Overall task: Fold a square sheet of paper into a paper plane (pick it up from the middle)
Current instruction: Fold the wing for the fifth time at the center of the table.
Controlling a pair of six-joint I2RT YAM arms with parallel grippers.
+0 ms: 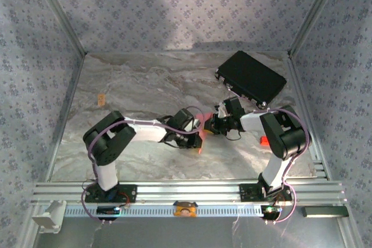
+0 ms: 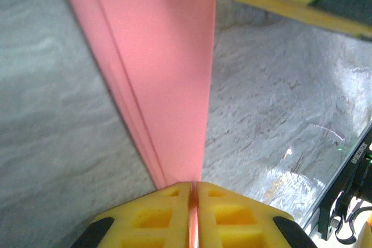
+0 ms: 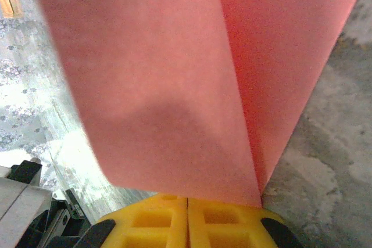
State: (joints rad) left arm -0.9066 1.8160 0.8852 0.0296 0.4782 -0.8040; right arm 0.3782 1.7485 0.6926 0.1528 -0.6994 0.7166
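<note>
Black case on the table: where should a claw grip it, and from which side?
Probably the near long edge of the black case, coming low from the robot's side. It lies flat and looks too wide to span from above; that thin edge faces the right arm.

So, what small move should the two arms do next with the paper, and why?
Probably hold the paper still with the right gripper and move the left one along it to press a crease. The left gripper and the right gripper are each shut on it from opposite sides, it is already folded into layers, and it seems held down at the surface, where a crease can be pressed.
</note>
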